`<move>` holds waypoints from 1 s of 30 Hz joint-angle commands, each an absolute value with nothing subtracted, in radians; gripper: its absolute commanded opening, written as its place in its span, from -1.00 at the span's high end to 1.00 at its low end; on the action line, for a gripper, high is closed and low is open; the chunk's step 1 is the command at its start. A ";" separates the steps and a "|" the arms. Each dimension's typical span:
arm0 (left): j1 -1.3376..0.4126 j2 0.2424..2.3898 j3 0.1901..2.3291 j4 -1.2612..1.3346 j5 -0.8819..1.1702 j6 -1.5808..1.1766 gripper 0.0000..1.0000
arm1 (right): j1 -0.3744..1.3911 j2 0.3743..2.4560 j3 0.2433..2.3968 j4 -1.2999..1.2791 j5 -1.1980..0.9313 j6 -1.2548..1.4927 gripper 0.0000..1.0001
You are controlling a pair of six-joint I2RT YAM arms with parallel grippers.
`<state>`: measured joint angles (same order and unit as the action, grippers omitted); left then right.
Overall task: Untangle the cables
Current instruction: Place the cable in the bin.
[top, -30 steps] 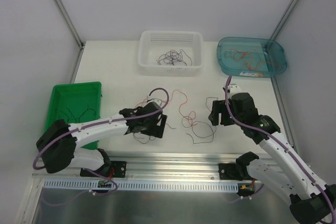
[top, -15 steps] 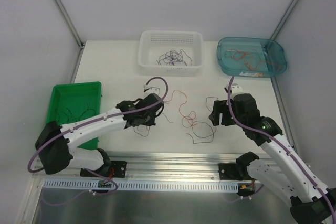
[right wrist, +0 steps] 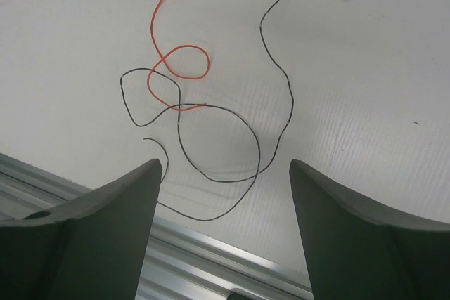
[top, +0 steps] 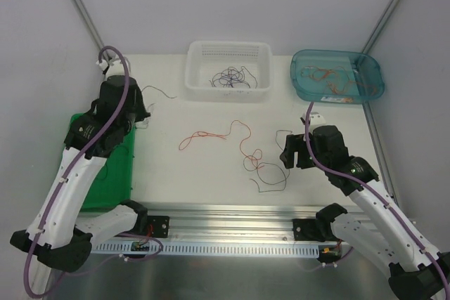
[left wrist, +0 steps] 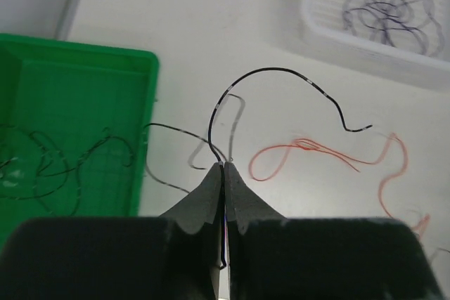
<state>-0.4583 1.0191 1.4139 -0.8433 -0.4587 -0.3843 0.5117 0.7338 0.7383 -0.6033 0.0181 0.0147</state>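
Cables: hair-thin, light, springy, loosely crossed mid-bench. Black strand clamped in left gripper jaws near green tray. Right gripper jaws apart above loops. Best hold: free end, clear of crossings.

The top camera looks down from the near edge over the whole table, while both wrist cameras hang nearer above it, tilted forward, each catching the red cable.
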 commanded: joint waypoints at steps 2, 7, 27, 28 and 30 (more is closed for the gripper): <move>-0.269 0.993 1.376 -0.943 -0.555 -0.292 1.00 | 0.509 0.726 0.773 -0.612 0.017 0.008 -0.55; -0.036 0.968 1.176 -0.849 -0.588 -0.285 1.00 | 0.509 0.738 0.764 -0.607 0.008 0.006 -0.56; -0.068 0.847 0.867 -0.607 0.107 -0.458 -0.98 | 0.508 0.693 0.689 -0.641 0.034 0.058 -0.56; -0.131 0.862 0.865 -0.601 0.098 -0.489 -0.98 | 0.509 0.690 0.689 -0.643 0.038 0.060 -0.56; -0.329 0.890 0.867 -0.563 0.092 -0.584 -0.98 | 0.509 0.686 0.693 -0.649 0.057 0.069 -0.56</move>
